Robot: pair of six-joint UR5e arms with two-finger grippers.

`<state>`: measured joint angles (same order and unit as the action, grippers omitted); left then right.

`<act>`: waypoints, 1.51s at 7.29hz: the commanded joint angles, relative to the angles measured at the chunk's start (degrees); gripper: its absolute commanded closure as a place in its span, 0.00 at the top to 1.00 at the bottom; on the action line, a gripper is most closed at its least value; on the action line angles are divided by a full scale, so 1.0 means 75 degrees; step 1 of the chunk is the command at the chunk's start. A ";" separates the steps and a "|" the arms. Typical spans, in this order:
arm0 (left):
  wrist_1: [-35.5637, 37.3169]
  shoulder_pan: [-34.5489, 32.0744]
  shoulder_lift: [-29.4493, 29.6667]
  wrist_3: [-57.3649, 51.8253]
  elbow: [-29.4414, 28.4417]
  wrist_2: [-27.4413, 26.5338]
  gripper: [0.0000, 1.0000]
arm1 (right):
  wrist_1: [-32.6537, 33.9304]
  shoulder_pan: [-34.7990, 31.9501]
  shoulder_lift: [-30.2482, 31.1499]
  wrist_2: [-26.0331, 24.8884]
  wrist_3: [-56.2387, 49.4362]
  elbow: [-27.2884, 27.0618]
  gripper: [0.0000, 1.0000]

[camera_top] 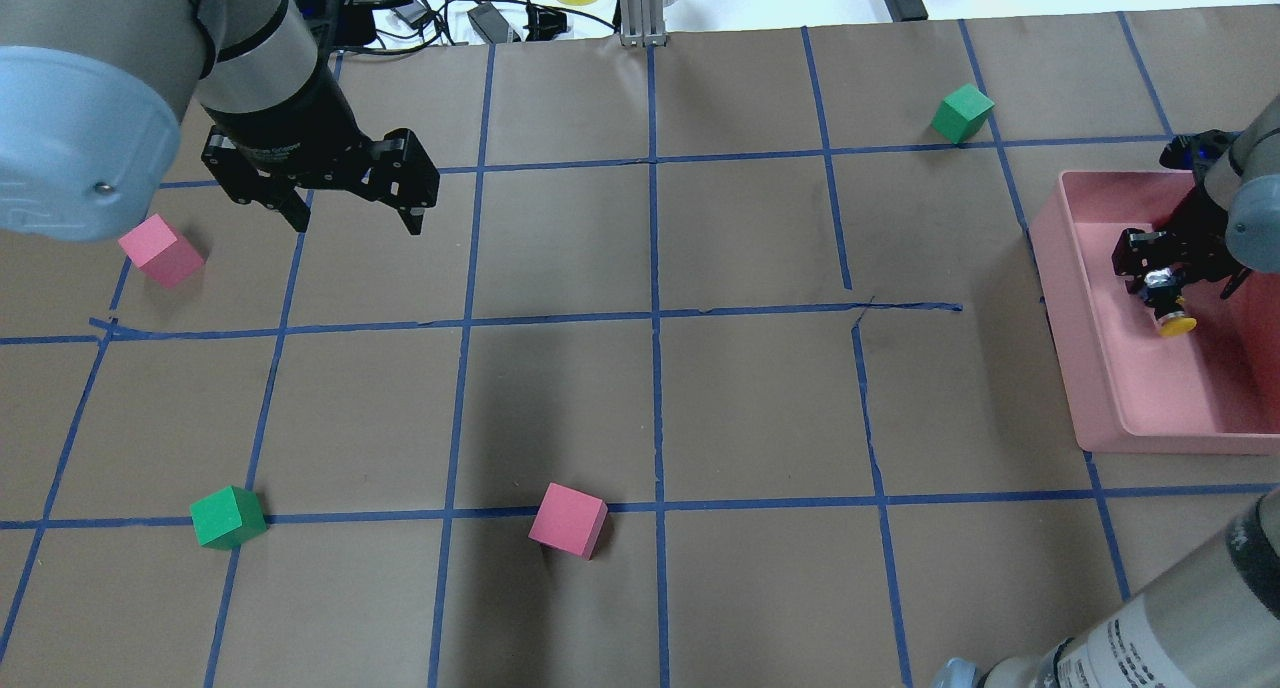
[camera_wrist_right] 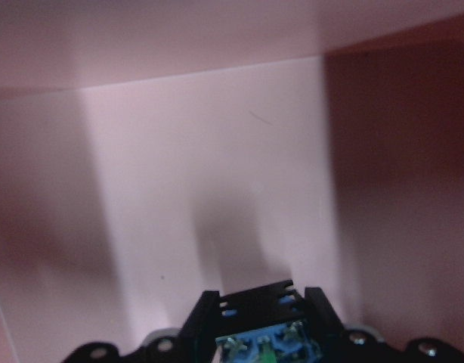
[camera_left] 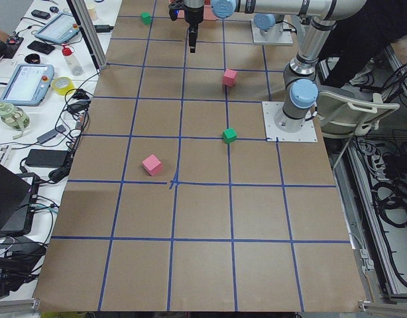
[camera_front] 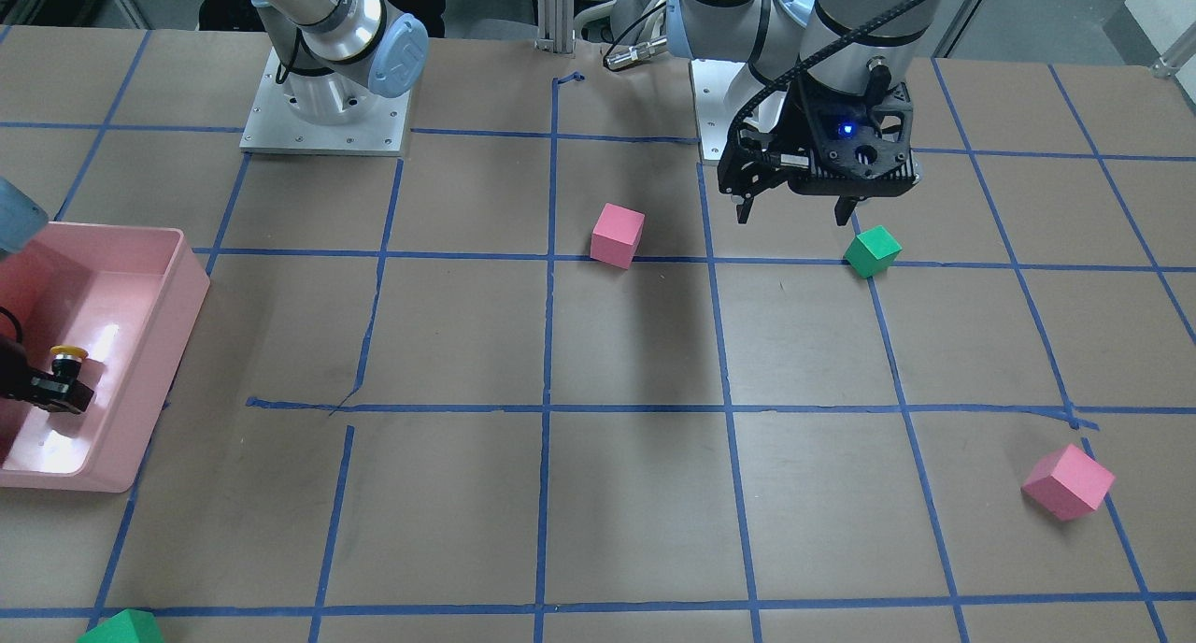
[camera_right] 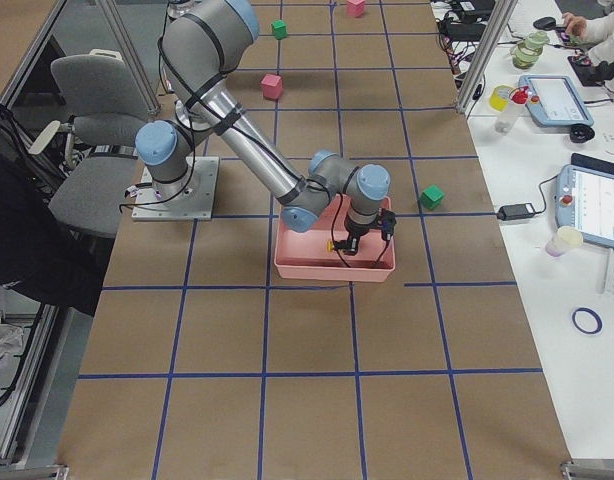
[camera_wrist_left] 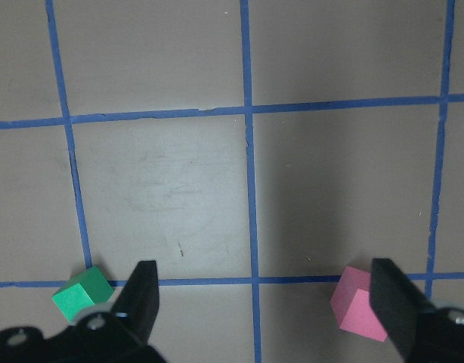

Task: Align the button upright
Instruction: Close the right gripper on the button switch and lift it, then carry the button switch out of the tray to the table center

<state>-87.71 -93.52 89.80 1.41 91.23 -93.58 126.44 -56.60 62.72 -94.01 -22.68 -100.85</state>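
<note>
The button (camera_top: pixel 1172 311) has a yellow cap (camera_front: pixel 68 352) over a black collar and hangs inside the pink bin (camera_top: pixel 1058 298), at the table's right end. My right gripper (camera_top: pixel 1160 273) is shut on the button's base, and the cap faces up in the front view. In the right wrist view the button's base (camera_wrist_right: pixel 266 336) fills the gap between the fingers, with the bin floor (camera_wrist_right: pixel 217 174) beyond. My left gripper (camera_top: pixel 357 223) hangs open and empty over bare table on the left side, its fingers (camera_wrist_left: pixel 141 295) wide apart.
Loose cubes lie around: a pink cube (camera_top: pixel 160 251) and a green cube (camera_top: pixel 228 517) near the left gripper, another pink cube (camera_top: pixel 568 520) in the near middle, and another green cube (camera_top: pixel 962 113) far right. Blue tape lines grid the brown table.
</note>
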 commanded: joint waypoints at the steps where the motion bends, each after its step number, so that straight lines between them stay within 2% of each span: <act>1: 0.0000 0.0000 0.0004 -0.0012 0.0000 -0.0004 1.00 | -0.0520 -0.0012 0.0482 0.0008 0.0175 0.0145 0.00; 6: 0.0000 0.0012 0.0004 -0.0012 0.0000 -0.0004 1.00 | -0.2172 -0.0969 0.1268 -0.0028 0.0703 0.1222 0.00; 8: 0.0000 0.0000 0.0004 -0.0012 0.0000 0.0008 1.00 | -0.2210 -0.2359 0.1235 0.0170 0.1973 0.1435 0.00; 10: 0.0000 0.0000 0.0004 0.0000 0.0000 -0.0004 1.00 | -0.2058 -0.3615 0.0932 0.0907 0.3231 0.1435 0.00; 11: 0.0000 0.0000 0.0004 0.0000 0.0000 -0.0004 1.00 | -0.1605 -0.4294 0.0593 0.1072 0.3514 0.1377 0.00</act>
<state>-87.71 -93.52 89.82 1.40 91.23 -93.59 111.58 -82.45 69.70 -88.13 -0.25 -90.24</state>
